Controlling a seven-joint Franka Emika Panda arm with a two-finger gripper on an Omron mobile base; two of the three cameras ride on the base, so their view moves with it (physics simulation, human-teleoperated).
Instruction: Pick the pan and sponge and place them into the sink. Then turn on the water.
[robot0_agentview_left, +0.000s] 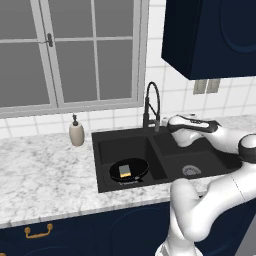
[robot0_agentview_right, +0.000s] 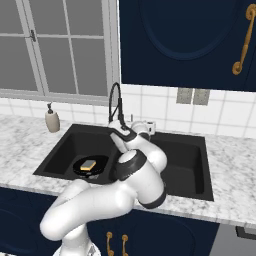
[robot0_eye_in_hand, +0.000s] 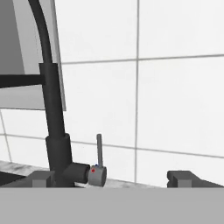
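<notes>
The pan (robot0_agentview_left: 129, 170) lies already in the left basin of the sink (robot0_agentview_left: 102, 165), and the sponge (robot0_agentview_left: 125, 171) sits on it, so I judge the placing part is done and what remains is the water. No stream comes from the faucet (robot0_agentview_left: 151, 102) yet.

The gripper (robot0_eye_in_hand: 111, 178) is at the back of the sink, near the faucet base, with its jaws released and spread wide, holding nothing. In the hand view the two finger tips (robot0_eye_in_hand: 41, 178) stand low, one at left and one at right, and the faucet handle (robot0_eye_in_hand: 99, 151) is between them but not centred: it is closer to the left tip, approx. a bit ahead of the jaws toward the tiled wall (robot0_eye_in_hand: 175, 109). The handle is a thin grey stick, its long axis upright in this view, rising from a small round grey knob w/ a red dot. The thick dark faucet column is just left of it, beyond the left tip.

So the relation that matters: the handle lies ahead of the jaws and slightly to their left, upright, not touching either finger as far as I can see. I think the next move needs a small shift of the hand toward the left and forward, so a finger can push the stick. The risk, in my judgement, is to hit the dark column instead of the thin handle, because they are very near each other.

The pan and sponge are well apart from the jaws, down and to the left in the left base view.
</notes>
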